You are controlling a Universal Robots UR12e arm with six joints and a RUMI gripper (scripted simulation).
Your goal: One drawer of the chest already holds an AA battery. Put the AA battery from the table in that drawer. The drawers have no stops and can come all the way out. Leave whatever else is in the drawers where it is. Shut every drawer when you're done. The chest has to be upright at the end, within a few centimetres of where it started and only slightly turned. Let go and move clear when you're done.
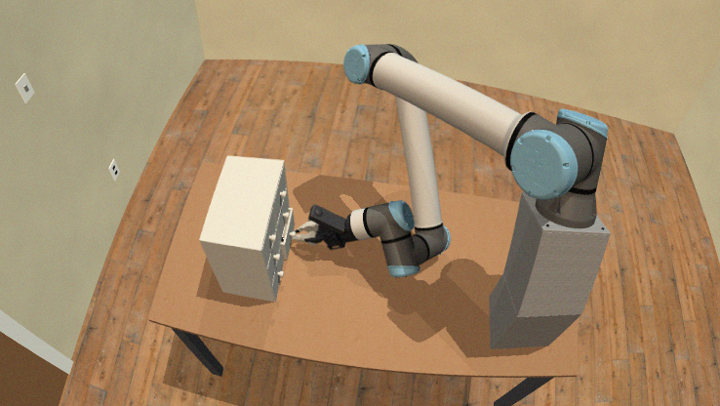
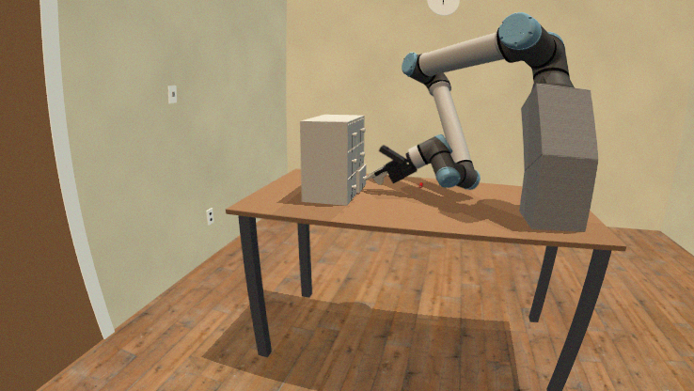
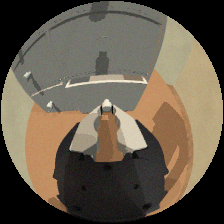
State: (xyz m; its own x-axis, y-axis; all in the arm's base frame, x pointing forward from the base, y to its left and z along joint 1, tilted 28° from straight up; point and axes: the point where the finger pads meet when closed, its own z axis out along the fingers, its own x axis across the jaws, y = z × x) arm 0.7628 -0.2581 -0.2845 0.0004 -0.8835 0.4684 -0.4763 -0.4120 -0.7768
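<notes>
The white chest of drawers (image 1: 244,201) (image 2: 323,163) stands upright at the table's left end, its fronts toward the arm. My gripper (image 1: 294,234) (image 2: 368,178) (image 3: 106,105) is shut on the knob (image 3: 106,103) of the bottom drawer in the column farther from the exterior camera. That drawer (image 1: 288,235) (image 2: 360,179) (image 3: 107,83) stands a little out of the chest; its contents cannot be made out. The other drawers look shut. A small red thing (image 2: 420,184) lies on the table beyond the gripper; it is too small to tell if it is the AA battery. No battery shows clearly.
Knobs of neighbouring drawers (image 3: 27,75) (image 3: 50,105) stick out at the left in the wrist view. The arm's grey pedestal (image 1: 549,282) (image 2: 559,189) stands at the table's right end. The table's near edge (image 1: 352,367) runs in front of the chest and arm.
</notes>
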